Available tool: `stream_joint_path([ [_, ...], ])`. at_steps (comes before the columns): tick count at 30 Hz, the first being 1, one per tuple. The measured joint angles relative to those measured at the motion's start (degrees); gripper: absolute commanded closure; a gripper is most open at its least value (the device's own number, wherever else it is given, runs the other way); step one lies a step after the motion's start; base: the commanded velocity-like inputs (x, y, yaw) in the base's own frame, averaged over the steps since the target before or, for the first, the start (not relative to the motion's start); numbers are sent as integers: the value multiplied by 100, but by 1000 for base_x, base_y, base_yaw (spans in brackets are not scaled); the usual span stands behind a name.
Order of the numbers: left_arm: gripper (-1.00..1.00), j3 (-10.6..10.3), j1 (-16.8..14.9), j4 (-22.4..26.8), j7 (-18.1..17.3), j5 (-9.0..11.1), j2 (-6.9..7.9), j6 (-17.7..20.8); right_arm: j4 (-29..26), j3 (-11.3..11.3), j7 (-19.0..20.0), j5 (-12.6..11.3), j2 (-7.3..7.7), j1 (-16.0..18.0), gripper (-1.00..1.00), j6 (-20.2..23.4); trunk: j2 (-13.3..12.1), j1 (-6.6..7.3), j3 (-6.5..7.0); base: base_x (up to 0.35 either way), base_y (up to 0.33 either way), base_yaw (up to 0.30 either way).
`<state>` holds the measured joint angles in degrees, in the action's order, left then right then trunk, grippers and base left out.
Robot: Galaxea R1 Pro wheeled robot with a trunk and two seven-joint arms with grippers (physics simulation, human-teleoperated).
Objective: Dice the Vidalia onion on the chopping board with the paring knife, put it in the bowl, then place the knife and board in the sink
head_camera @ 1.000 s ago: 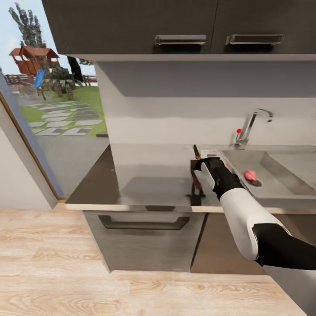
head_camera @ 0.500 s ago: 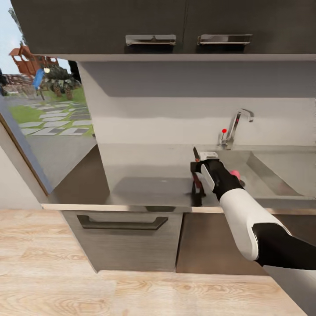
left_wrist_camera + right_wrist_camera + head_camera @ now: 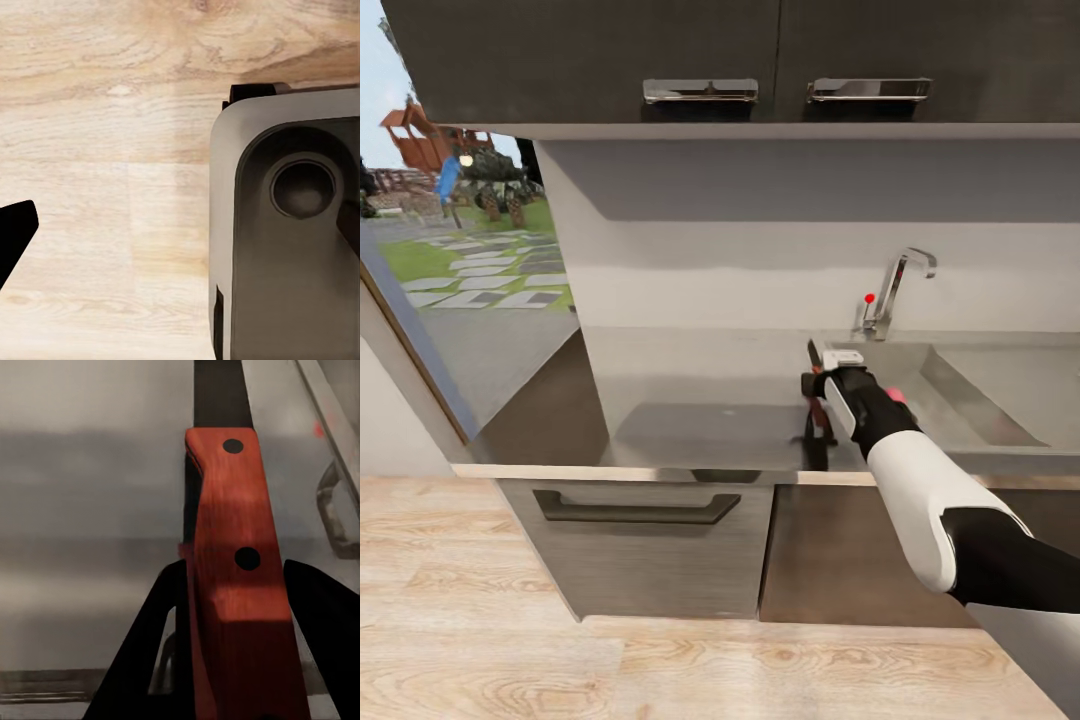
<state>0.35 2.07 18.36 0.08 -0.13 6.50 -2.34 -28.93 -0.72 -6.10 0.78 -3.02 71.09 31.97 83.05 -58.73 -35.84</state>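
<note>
In the head view my right gripper [image 3: 821, 392] is shut on the paring knife [image 3: 815, 365], held over the countertop [image 3: 690, 405] just left of the sink [image 3: 1000, 425]. The dark blade points away from me. Up close, the right wrist view has the knife's red handle [image 3: 234, 502] clamped by my right gripper [image 3: 236, 611], between black fingers [image 3: 154, 660]. A pinkish bit of the Vidalia onion [image 3: 898, 396] peeks out in the basin behind my wrist. My left gripper [image 3: 184, 225] hangs open above the floor. The chopping board and the bowl are out of view.
A chrome tap [image 3: 896, 290] with a red knob [image 3: 870, 298] stands behind the sink. Dark wall cabinets [image 3: 760, 60] hang overhead and a drawer front [image 3: 635, 520] sits below the counter. Glass doors [image 3: 450, 250] are at the left. The robot's grey base [image 3: 292, 240] is over the wood floor [image 3: 112, 150].
The camera turned right early on, sliding the scene leftward. Since then my right gripper has carried the knife slightly right, toward the sink.
</note>
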Motion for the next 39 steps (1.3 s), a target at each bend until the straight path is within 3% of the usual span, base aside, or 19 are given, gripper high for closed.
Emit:
stream_joint_path([
  [7,-100,3,0,0,0,4,0,-1,165,0,-54,-5,-1,0,100,-29,0,0,0,0,0,0],
  [13,-100,4,0,1,0,5,0,-1,494,-7,-291,-14,-2,-1,100,-535,0,0,0,0,0,0],
  [29,-100,5,0,1,0,5,0,2,563,-12,-314,-22,0,-1,100,-612,0,0,0,0,0,0],
  [30,-100,5,0,0,0,5,0,1,562,-12,-313,-22,-1,-1,-100,-611,0,0,0,0,0,0],
  [39,-100,5,0,0,0,5,0,0,563,-8,-299,-22,-1,-1,-100,-616,0,0,0,0,0,0],
])
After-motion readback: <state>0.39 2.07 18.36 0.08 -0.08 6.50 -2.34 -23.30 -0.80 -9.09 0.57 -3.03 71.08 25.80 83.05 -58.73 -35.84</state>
